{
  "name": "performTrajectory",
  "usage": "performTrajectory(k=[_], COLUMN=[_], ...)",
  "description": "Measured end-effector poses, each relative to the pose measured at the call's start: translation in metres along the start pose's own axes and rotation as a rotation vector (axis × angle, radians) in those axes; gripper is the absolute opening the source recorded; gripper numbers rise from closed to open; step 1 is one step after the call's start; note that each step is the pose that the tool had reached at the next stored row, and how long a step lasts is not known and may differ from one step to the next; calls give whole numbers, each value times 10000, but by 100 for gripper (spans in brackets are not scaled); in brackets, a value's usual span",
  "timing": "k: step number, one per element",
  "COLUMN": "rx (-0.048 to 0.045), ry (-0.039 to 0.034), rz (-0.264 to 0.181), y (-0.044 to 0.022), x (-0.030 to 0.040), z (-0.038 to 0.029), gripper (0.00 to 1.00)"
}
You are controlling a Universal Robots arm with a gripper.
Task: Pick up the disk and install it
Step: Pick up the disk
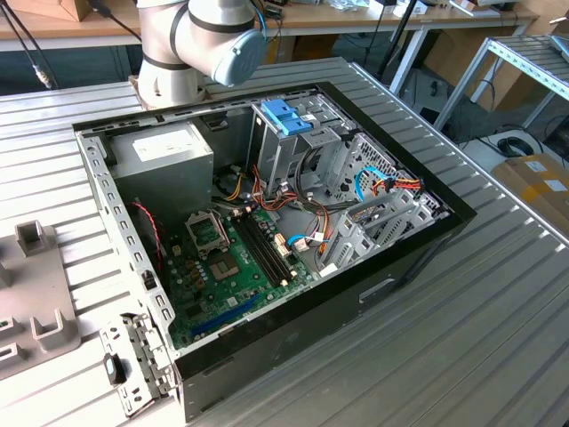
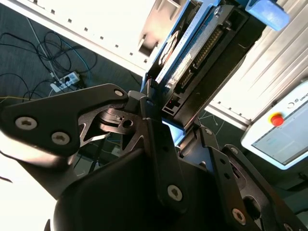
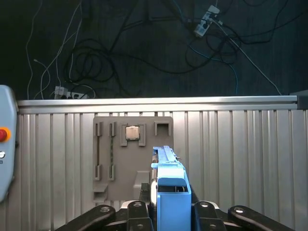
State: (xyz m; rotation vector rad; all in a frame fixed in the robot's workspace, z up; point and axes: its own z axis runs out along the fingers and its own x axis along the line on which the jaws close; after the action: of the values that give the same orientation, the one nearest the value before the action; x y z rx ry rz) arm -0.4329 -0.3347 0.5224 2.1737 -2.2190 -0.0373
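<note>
Your disk [image 3: 169,185] is in the claw [image 3: 171,214], which is closed on it. In the first wrist view you look along its thin edge, with the light-blue carrier rail [image 3: 166,161] facing the camera and a dark finger pressed against each flat side. In the second wrist view the same disk [image 2: 192,53] shows its dark body and a row of connector pins [image 2: 207,45], and the black fingers [image 2: 159,139] clamp it near its end.

In the first wrist view the ribbed metal desk [image 3: 240,159] lies behind the disk. On it sits a grey fixture plate [image 3: 120,168] with a square processor chip [image 3: 132,132] in one of its pockets. A pendant with a red button [image 3: 4,134] rests at the desk's edge, and beyond the desk loose cables [image 3: 96,57] lie on the dark floor.

In the exterior view you see the open computer case [image 1: 427,240] lying on the desk [image 1: 462,356]. The green motherboard [image 1: 227,258] is exposed, with the grey power supply [image 1: 164,156] towards the exterior view's left. At the back of the case stands a metal drive cage with a deeper-blue latch [image 1: 286,116] on top. The arm [image 1: 196,36] rises just behind the case, and the same grey fixture [image 1: 36,294] lies on the desk at the exterior view's left.
</note>
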Motion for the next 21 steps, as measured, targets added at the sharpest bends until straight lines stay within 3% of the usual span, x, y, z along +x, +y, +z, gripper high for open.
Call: performTrajectory(k=[21], rx=[2], ry=[87], rz=[4], y=[-138], x=[-3], z=[-5], gripper=[37])
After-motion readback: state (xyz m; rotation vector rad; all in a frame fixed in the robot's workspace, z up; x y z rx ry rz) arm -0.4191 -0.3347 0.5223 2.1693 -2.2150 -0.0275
